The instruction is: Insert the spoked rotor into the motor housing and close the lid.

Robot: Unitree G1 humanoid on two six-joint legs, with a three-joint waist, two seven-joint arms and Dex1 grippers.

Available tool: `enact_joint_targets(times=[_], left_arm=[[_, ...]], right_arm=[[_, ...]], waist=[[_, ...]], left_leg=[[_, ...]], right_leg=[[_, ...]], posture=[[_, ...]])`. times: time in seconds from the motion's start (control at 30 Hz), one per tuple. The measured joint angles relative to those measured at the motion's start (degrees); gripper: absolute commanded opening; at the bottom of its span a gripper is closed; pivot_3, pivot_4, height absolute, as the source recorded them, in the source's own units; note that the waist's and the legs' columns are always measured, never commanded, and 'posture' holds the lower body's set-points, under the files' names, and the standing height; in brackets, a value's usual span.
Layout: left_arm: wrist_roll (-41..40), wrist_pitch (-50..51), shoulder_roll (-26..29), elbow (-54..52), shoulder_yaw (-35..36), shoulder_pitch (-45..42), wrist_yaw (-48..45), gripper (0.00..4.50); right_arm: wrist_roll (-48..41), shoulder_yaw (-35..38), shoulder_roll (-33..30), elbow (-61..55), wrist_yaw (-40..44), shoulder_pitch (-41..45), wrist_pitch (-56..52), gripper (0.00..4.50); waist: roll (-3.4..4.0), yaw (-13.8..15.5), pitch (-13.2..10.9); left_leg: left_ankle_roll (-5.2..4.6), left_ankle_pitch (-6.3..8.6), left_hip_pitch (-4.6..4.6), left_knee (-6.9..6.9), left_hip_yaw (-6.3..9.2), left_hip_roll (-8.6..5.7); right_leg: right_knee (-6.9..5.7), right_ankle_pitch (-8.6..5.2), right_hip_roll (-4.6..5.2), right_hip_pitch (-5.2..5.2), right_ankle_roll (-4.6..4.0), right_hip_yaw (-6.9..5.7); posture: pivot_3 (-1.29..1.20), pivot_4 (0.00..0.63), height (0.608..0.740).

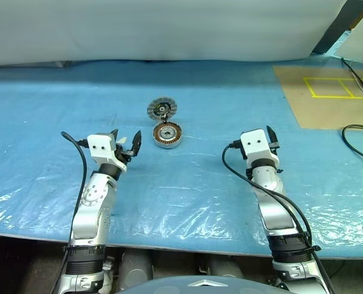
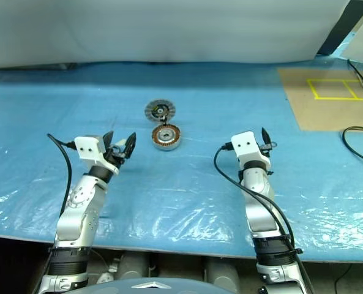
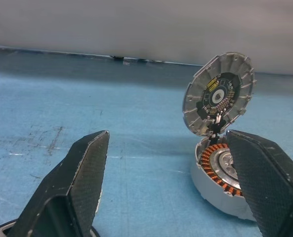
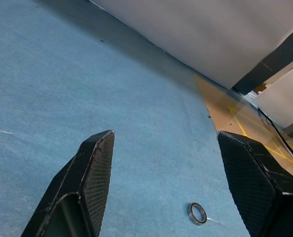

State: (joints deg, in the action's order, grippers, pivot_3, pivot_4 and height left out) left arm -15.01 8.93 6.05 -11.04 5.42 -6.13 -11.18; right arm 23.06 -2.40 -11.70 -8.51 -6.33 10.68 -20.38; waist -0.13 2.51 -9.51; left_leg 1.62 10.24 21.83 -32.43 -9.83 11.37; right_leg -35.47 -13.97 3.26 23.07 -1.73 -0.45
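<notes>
The motor housing (image 1: 167, 135) sat mid-table, windings exposed, its lid (image 1: 162, 109) hinged up behind it, apparently to admit the rotor. The left gripper (image 1: 127, 144) hovered beside it, jaws spread and empty; the right gripper (image 1: 270, 138), likewise released, stood well apart.

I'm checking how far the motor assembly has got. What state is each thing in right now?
lid: open, standing tilted up behind the housing, finned face with dark centre showing.
motor housing: open on the blue mat, copper windings and grey hub exposed, no rotor seen inside.
left gripper: open, empty, short of the housing.
right gripper: open, empty, above the mat.
small metal ring: lying loose on the mat.
</notes>
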Motion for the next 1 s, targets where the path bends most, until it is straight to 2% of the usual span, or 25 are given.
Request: enact_joint_targets(times=[0.33, 0.73, 0.8, 1.0], left_arm=[[-0.02, 4.76, 0.00, -3.42, -1.20, -0.97, 1.68, 4.01], [-0.31, 5.60, 1.27, -3.70, -1.09, -1.99, 1.10, 4.01], [-0.85, 6.18, 2.05, -3.78, -1.09, -2.09, -0.08, 4.01], [-5.96, 8.33, 9.46, -5.13, -0.47, -2.16, -9.48, 4.01]], right_arm=[[-0.03, 0.04, 0.02, 0.01, -0.09, -0.01, -0.01, 3.48], [-0.18, 0.04, -0.02, 0.19, 0.16, 0.25, 0.19, 3.48], [-0.57, -0.05, -0.15, 0.78, 1.13, 0.84, 0.62, 3.48], [-5.83, -0.14, -2.02, 2.57, 10.30, 6.70, 0.44, 3.48]], waist=[[0.00, -0.01, 0.00], [0.00, -0.01, 0.00], [0.00, -0.02, 0.00], [0.02, -0.13, -0.01]], left_leg=[[0.00, 0.00, 0.00, 0.00, 0.00, 0.00], [0.00, 0.00, 0.00, 0.00, 0.00, -0.01], [0.00, 0.00, -0.01, 0.00, 0.00, -0.01], [0.00, 0.00, 0.01, -0.03, 0.00, -0.01]], right_leg=[[0.00, 0.00, 0.00, 0.00, 0.00, 0.00], [0.00, 0.00, -0.01, 0.00, 0.00, 0.00], [0.00, 0.00, -0.01, 0.00, 0.00, 0.00], [-0.06, 0.00, -0.01, 0.04, -0.01, 0.01]], posture=[[0.00, 0.150, 0.740], [0.00, 0.150, 0.740], [0.00, 0.150, 0.740], [0.00, 0.150, 0.740]])
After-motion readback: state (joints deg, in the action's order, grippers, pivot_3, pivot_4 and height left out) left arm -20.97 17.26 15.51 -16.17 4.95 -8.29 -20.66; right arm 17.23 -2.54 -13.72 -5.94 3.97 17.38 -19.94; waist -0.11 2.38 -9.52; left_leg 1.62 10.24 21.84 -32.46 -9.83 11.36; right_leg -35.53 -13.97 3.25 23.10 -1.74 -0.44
